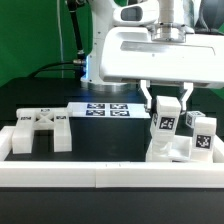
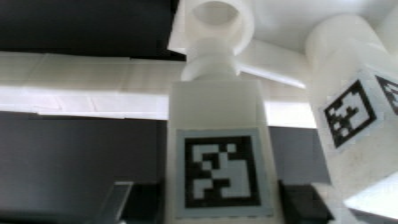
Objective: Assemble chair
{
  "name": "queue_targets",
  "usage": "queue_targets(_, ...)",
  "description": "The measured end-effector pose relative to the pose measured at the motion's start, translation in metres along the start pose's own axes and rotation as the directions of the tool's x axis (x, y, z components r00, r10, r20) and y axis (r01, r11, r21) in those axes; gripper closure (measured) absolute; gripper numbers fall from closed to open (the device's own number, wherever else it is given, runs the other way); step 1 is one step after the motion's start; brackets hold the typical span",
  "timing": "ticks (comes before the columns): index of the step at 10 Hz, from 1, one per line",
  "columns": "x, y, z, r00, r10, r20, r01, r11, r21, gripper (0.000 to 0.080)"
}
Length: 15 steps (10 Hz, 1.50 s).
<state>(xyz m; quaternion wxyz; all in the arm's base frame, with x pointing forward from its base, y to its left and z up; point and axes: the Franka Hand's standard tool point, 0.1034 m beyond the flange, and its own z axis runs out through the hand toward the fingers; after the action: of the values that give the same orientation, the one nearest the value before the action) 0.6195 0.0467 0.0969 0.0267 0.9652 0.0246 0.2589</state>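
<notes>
Desk of matte black, fenced along its near edge by a long low white border rail. At the exterior view's left, close to the rail's corner, lies a loose chunky matte white chair part with square black-and-white marker tags on its upper faces, well apart from the other pieces. Towards the middle and farther back, the thin white marker board lies flat on the desk. At the exterior view's right, near the rail, stands the rest of the small white toy chair, a cluster of blocks. It includes an upright white post with a tag facing the camera and, just beside it, a second tagged white block. The robot's white arm hangs directly over this cluster with its jaws pointing down and partly open, one finger on each side of the post's top. In the wrist view the same post fills the centre, a rounded knob at its far end. Dark fingers flank the post and the second block stands alongside. The jaws are gripping the post.
</notes>
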Motion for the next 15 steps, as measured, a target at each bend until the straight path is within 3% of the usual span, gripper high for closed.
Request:
queue_targets(5, -0.006, 0.006, 0.002, 1.000, 0.000, 0.007, 0.000, 1.000, -0.006, 0.0509)
queue_targets(11, -0.015, -0.006, 0.003, 1.000, -0.018, 0.021, 0.018, 1.000, 0.004, 0.0509)
queue_targets(15, -0.020, -0.006, 0.008, 0.999, -0.021, 0.025, 0.021, 1.000, 0.001, 0.0509)
